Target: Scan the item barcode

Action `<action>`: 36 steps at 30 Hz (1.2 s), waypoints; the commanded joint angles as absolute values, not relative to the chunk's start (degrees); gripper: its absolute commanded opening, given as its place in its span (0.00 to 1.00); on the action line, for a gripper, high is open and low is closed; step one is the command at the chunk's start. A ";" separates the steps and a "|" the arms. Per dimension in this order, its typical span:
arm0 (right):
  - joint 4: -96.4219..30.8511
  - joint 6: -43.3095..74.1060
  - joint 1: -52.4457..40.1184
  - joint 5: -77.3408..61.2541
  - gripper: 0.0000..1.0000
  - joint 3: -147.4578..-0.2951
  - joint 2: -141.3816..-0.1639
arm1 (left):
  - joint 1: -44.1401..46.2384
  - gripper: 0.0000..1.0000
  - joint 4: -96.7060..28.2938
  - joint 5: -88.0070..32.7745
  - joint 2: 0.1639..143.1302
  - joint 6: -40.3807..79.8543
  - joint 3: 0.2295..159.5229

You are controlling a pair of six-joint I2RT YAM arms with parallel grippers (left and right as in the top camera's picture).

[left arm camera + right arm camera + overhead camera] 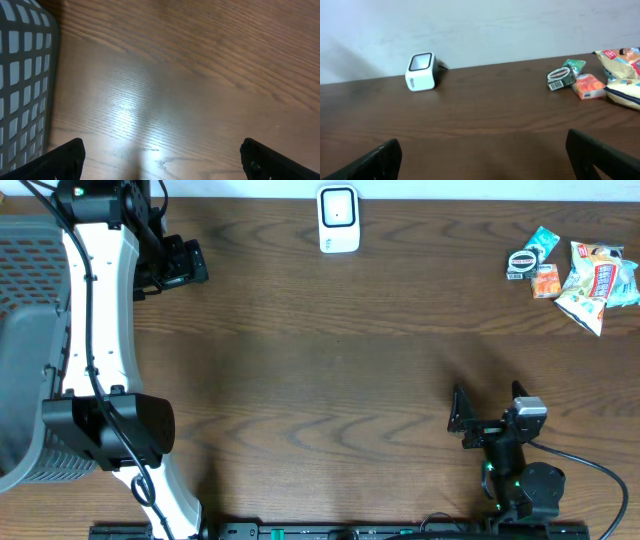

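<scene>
Snack packets (590, 280) lie clustered at two o'clock on the table (320, 380), well apart from the scanner (338, 218) at twelve. They are probably light, crinkly and slippery, best pinched by a flat sealed edge. The right gripper (487, 402) at five o'clock and the left gripper (175, 268) at ten stand spread wide, empty.

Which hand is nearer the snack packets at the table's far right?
Right. The right hand is on the robot's side of the snack packets, slightly left; the left hand is far off by the basket.
</scene>
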State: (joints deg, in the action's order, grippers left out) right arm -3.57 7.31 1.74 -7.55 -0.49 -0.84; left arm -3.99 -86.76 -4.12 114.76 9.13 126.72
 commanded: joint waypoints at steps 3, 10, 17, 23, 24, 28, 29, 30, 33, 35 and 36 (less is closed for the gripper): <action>-3.88 2.20 1.06 -7.40 0.99 -0.32 -0.27 | -4.21 0.98 -86.91 -3.60 115.09 8.80 126.93; -3.99 2.09 -0.82 -6.55 0.99 -0.32 -0.27 | -4.21 0.98 -86.94 -3.60 115.09 8.80 126.93; -4.01 2.33 -3.20 -6.52 0.99 -0.32 -0.27 | -4.21 0.98 -86.94 -3.60 115.09 8.78 126.91; -4.19 2.74 -3.42 -4.60 0.99 -0.32 -0.27 | -4.21 0.98 -86.94 -3.60 115.09 8.80 126.93; -4.25 2.72 -3.42 -4.23 0.99 -0.32 -0.27 | -4.21 0.98 -86.94 -3.60 115.09 8.80 126.93; -4.45 2.72 -3.42 -3.36 0.99 -0.36 -0.27 | -4.21 0.98 -86.94 -3.60 115.09 8.78 126.93; -4.47 2.72 -3.42 -3.36 0.99 -0.36 -0.27 | -4.21 0.98 -86.94 -3.60 115.09 8.80 126.93; -4.47 2.70 -3.42 -3.36 0.99 -0.36 -0.27 | -4.21 0.98 -86.91 -3.57 115.09 8.78 126.93; -4.47 2.02 -3.42 -3.38 0.99 -0.36 -0.27 | -4.21 0.98 -86.94 -3.60 115.09 8.78 126.93; -4.49 0.89 -3.44 -3.40 0.99 -0.36 -0.27 | -4.21 0.98 -86.94 -3.60 115.09 8.80 126.93; -4.49 0.19 -3.42 -3.42 0.99 -0.36 -0.27 | -4.21 0.98 -86.94 -3.60 115.09 8.80 126.93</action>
